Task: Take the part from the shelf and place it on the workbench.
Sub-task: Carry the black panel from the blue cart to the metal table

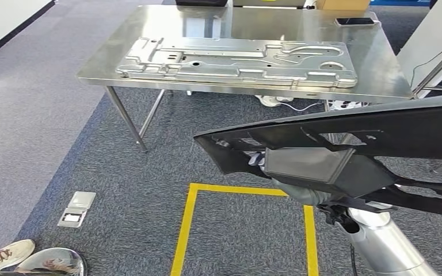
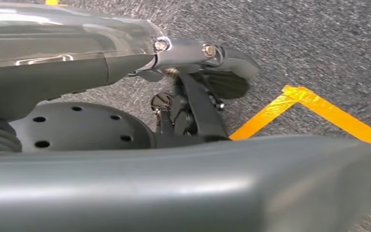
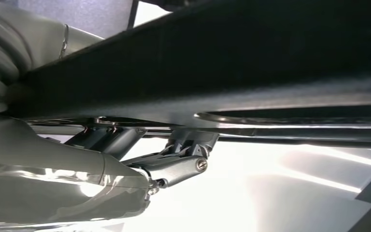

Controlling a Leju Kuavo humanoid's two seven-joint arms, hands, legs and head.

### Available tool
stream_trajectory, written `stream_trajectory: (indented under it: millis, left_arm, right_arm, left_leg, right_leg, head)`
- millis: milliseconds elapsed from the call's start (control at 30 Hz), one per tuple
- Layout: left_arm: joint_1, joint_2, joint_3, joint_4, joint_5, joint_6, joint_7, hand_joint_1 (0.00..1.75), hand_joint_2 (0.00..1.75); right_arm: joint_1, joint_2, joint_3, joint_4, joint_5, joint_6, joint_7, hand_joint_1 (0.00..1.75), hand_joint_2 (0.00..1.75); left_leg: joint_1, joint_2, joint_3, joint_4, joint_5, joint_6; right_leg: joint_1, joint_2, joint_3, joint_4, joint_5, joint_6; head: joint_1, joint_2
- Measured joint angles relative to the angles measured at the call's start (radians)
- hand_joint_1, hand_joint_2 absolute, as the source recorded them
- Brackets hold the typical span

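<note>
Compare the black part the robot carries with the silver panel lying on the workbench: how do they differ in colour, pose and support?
The black part is dark and matte; the silver panel is bright, reflective metal. The black part is held in the air over the carpet, tilted; the silver panel lies flat on the workbench. The right hand grips the black part; nothing touches the panel. Both are long, ribbed pieces with cutouts.
</note>
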Motion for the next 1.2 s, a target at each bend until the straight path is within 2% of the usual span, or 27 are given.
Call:
stream_trajectory:
  millis: [33,67,167,233,267,333,367,400,433,500,533,567,600,667,733,767,833,867,900,933,967,1033,1067,1100,1200]
  left_arm:
    - [-0.001,0.000,0.000,0.000,0.000,0.000,0.000,0.00,1.75]
    - [-0.001,0.000,0.000,0.000,0.000,0.000,0.000,0.00,1.75]
    - [-0.002,0.001,0.000,0.000,0.000,0.000,0.000,0.00,1.75]
    - [-0.001,0.001,0.000,0.000,0.000,0.000,0.000,0.00,1.75]
    - [-0.002,0.001,0.000,0.000,0.000,0.000,0.000,0.00,1.75]
    - [-0.002,0.000,0.000,0.000,0.000,0.000,0.000,0.00,1.75]
    - [-0.002,0.000,0.000,0.000,0.000,0.000,0.000,0.00,1.75]
    - [-0.001,0.000,0.000,0.000,0.000,0.000,0.000,0.00,1.75]
    - [-0.001,0.000,0.000,0.000,0.000,0.000,0.000,0.00,1.75]
    - [-0.002,0.000,0.000,0.000,0.000,0.000,0.000,0.00,1.75]
    - [-0.002,0.000,0.000,0.000,0.000,0.000,0.000,0.00,1.75]
    - [-0.002,0.000,0.000,0.000,0.000,0.000,0.000,0.00,1.75]
    - [-0.002,0.000,0.000,0.000,0.000,0.000,0.000,0.00,1.75]
    - [-0.002,0.000,0.000,0.000,0.000,0.000,0.000,0.00,1.75]
    - [-0.002,0.000,0.000,0.000,0.000,0.000,0.000,0.00,1.75]
    - [-0.003,0.000,0.000,0.000,0.000,0.000,0.000,0.00,1.75]
    - [-0.002,0.000,0.000,0.000,0.000,0.000,0.000,0.00,1.75]
    - [-0.001,0.000,0.000,0.000,0.000,0.000,0.000,0.00,1.75]
    - [0.000,0.000,0.000,0.000,0.000,0.000,0.000,0.00,1.75]
    - [0.000,0.000,0.000,0.000,0.000,0.000,0.000,0.00,1.75]
    - [0.000,0.000,0.000,0.000,0.000,0.000,0.000,0.00,1.75]
    - [0.000,0.000,0.000,0.000,0.000,0.000,0.000,0.00,1.75]
    - [-0.001,0.000,0.000,0.000,0.000,0.000,0.000,0.00,1.75]
    - [-0.001,0.001,0.000,0.000,0.000,0.000,0.000,0.00,1.75]
    - [-0.001,0.001,0.000,0.000,0.000,0.000,0.000,0.00,1.75]
  right_arm:
    - [-0.001,0.000,0.000,0.000,0.000,0.000,0.000,1.75,1.75]
    - [-0.001,0.000,0.000,0.000,0.000,0.000,0.000,1.75,1.75]
    - [-0.001,0.000,0.000,0.000,0.000,0.000,0.000,1.75,1.75]
    - [-0.002,0.000,-0.001,-0.001,0.000,0.000,0.000,1.75,1.75]
    - [-0.002,0.000,-0.002,-0.001,0.000,0.000,0.000,1.75,1.75]
    - [0.000,0.000,-0.001,0.000,0.000,0.000,0.000,1.75,1.75]
    - [0.002,0.000,-0.001,0.000,0.000,0.000,0.000,1.75,1.75]
    - [0.004,0.000,-0.001,0.001,0.000,0.000,0.000,1.75,1.75]
    - [0.005,0.000,-0.001,0.001,0.000,0.000,0.000,1.75,1.75]
    - [0.004,0.000,-0.001,0.001,0.000,0.000,0.000,1.75,1.75]
    - [0.003,0.000,-0.001,0.001,0.000,0.000,0.000,1.75,1.75]
    - [0.003,0.000,-0.001,0.000,0.000,0.000,0.000,1.75,1.75]
    - [0.003,0.000,-0.001,0.000,0.000,0.000,0.000,1.75,1.75]
    - [0.004,0.000,-0.001,0.000,0.000,0.000,0.000,1.75,1.75]
    - [0.003,0.000,-0.002,0.000,0.000,0.000,0.000,1.75,1.75]
    - [0.002,0.000,-0.001,0.000,0.000,0.000,0.000,1.75,1.75]
    - [0.002,0.000,-0.001,0.000,0.000,0.000,0.000,1.75,1.75]
    - [0.002,0.000,-0.001,0.000,0.000,0.000,0.000,1.75,1.75]
    - [0.003,0.000,0.000,0.000,0.000,0.000,0.000,1.75,1.75]
    - [0.003,0.000,0.000,0.000,0.000,0.000,0.000,1.75,1.75]
    - [0.003,0.000,0.000,0.000,0.000,0.000,0.000,1.75,1.75]
    - [0.002,0.000,0.000,0.000,0.000,0.000,0.000,1.75,1.75]
    - [0.002,0.000,0.000,0.000,0.000,0.000,0.000,1.75,1.75]
    - [0.002,0.000,0.000,0.000,0.000,0.000,0.000,1.75,1.75]
    - [0.002,0.000,-0.001,-0.001,0.000,0.000,0.000,1.75,1.75]
  left_leg:
    - [-0.002,-0.001,0.026,-0.058,0.024,0.006]
    - [-0.005,-0.001,0.043,-0.095,0.034,0.011]
    - [-0.007,-0.001,0.050,-0.120,0.030,0.021]
    - [-0.003,0.000,0.054,-0.129,0.035,0.028]
    - [-0.001,0.001,0.055,-0.133,0.037,0.031]
    - [-0.002,0.003,0.055,-0.133,0.037,0.034]
    - [-0.002,0.003,0.055,-0.133,0.037,0.034]
    - [-0.003,0.003,0.056,-0.133,0.036,0.034]
    - [-0.003,0.003,0.057,-0.132,0.036,0.034]
    - [-0.002,0.002,0.060,-0.131,0.033,0.031]
    - [-0.004,0.002,0.060,-0.128,0.031,0.028]
    - [-0.006,0.001,0.059,-0.126,0.030,0.024]
    - [-0.008,0.001,0.057,-0.124,0.029,0.021]
    - [-0.008,0.000,0.055,-0.123,0.029,0.015]
    - [-0.005,0.000,0.049,-0.104,0.010,0.005]
    - [-0.004,0.000,0.034,-0.067,-0.015,0.000]
    - [0.001,0.000,-0.022,0.062,-0.081,-0.009]
    - [0.002,0.000,-0.051,0.125,-0.104,-0.012]
    - [0.003,0.000,-0.067,0.159,-0.109,-0.013]
    - [0.003,0.000,-0.066,0.155,-0.094,-0.012]
    - [0.003,0.000,-0.046,0.108,-0.061,-0.009]
    - [0.000,-0.001,0.016,-0.030,0.009,0.002]
    - [-0.003,-0.001,0.039,-0.083,0.029,0.008]
    - [-0.005,-0.002,0.050,-0.109,0.034,0.012]
    - [-0.005,-0.001,0.054,-0.124,0.030,0.020]
  right_leg:
    - [0.001,0.001,0.001,0.000,-0.002,0.002]
    - [0.002,0.002,0.000,0.001,-0.003,0.006]
    - [0.002,0.001,-0.002,0.000,-0.005,0.023]
    - [0.001,0.002,-0.010,0.026,-0.028,0.033]
    - [0.001,0.002,-0.028,0.067,-0.055,0.036]
    - [0.001,0.002,-0.086,0.196,-0.119,0.041]
    - [0.001,0.002,-0.112,0.251,-0.136,0.043]
    - [0.001,0.002,-0.123,0.274,-0.134,0.044]
    - [0.001,0.002,-0.116,0.255,-0.111,0.045]
    - [-0.001,0.000,-0.059,0.129,-0.037,0.045]
    - [0.000,0.000,-0.031,0.065,-0.012,0.042]
    - [0.001,0.001,-0.013,0.022,0.002,0.038]
    - [0.002,0.002,-0.007,0.004,0.002,0.034]
    - [0.003,0.004,-0.008,0.001,0.002,0.022]
    - [0.001,0.003,-0.007,0.000,0.005,0.009]
    - [-0.001,0.001,-0.007,-0.001,0.006,0.003]
    - [-0.001,-0.002,-0.008,-0.001,0.005,-0.003]
    - [-0.001,-0.002,-0.008,-0.001,0.005,-0.003]
    - [-0.001,-0.003,-0.008,-0.001,0.005,-0.003]
    - [-0.001,-0.002,-0.007,-0.001,0.005,-0.003]
    - [-0.001,-0.001,-0.005,-0.001,0.004,-0.002]
    - [0.001,0.001,-0.002,-0.001,0.001,0.001]
    - [0.002,0.001,-0.002,0.000,0.000,0.004]
    - [0.003,0.002,-0.004,0.000,-0.001,0.007]
    - [0.002,0.002,-0.005,0.001,-0.003,0.024]
  head:
    - [0.000,0.000]
    - [0.000,0.000]
    - [0.000,0.000]
    - [0.001,0.000]
    - [0.001,0.000]
    - [0.001,0.000]
    - [0.001,0.000]
    - [0.001,0.000]
    - [0.001,0.000]
    - [0.001,0.000]
    - [0.001,0.000]
    - [0.001,0.000]
    - [0.001,0.000]
    - [0.000,0.000]
    - [0.000,0.000]
    - [0.000,0.000]
    - [0.000,0.000]
    - [0.000,0.000]
    - [0.000,0.000]
    - [0.000,0.000]
    - [0.000,0.000]
    - [0.000,0.000]
    - [0.000,0.000]
    - [0.000,0.000]
    - [0.000,0.000]
